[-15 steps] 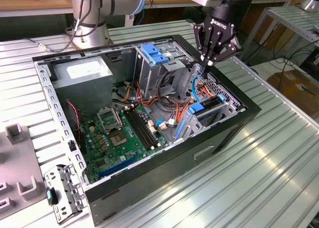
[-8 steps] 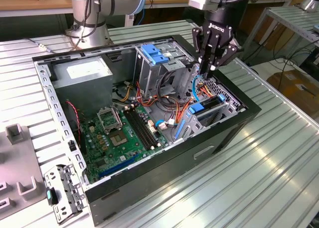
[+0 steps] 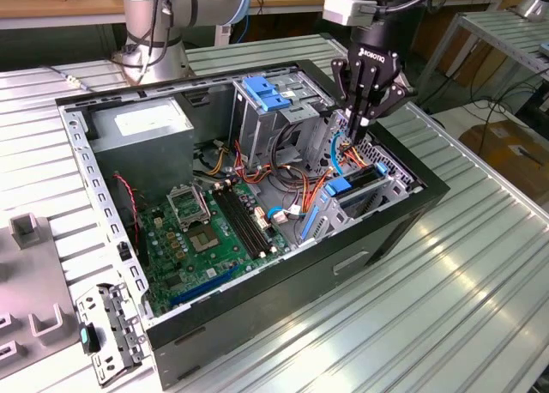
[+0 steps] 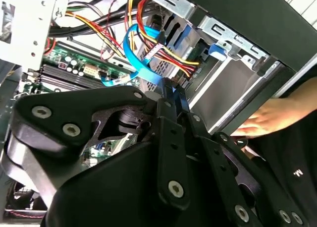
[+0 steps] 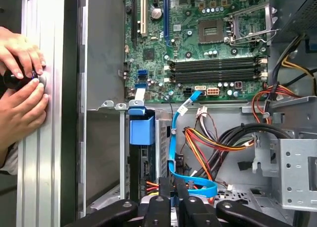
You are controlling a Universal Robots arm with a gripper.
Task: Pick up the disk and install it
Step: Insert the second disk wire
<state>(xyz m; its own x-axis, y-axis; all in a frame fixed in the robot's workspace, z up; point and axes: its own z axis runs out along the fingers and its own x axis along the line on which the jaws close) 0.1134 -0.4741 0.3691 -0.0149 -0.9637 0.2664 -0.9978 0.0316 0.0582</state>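
Note:
The disk (image 3: pixel 353 187) is a dark slab with a bright blue carrier frame. It sits in the low drive bay at the end of the open computer case (image 3: pixel 390 230) toward the exterior view's right. In the first wrist view its blue end (image 5: pixel 142 129) shows at the bay's mouth. My gripper (image 3: pixel 353 132) hangs just above that bay, pointing down, its fingers (image 5: pixel 159 203) drawn together on what looks like a cable. In the second wrist view the gripper (image 4: pixel 171 88) tapers to a nearly shut point over the bay.
A thin blue cable (image 5: pixel 173 138) and orange, red and yellow wires (image 5: pixel 208 142) run close to the fingers. A tall metal cage with a light-blue latch (image 3: pixel 262 93) stands beside them. A person's hands (image 5: pixel 20 83) rest on the aluminium table (image 3: pixel 480 264) outside the case wall.

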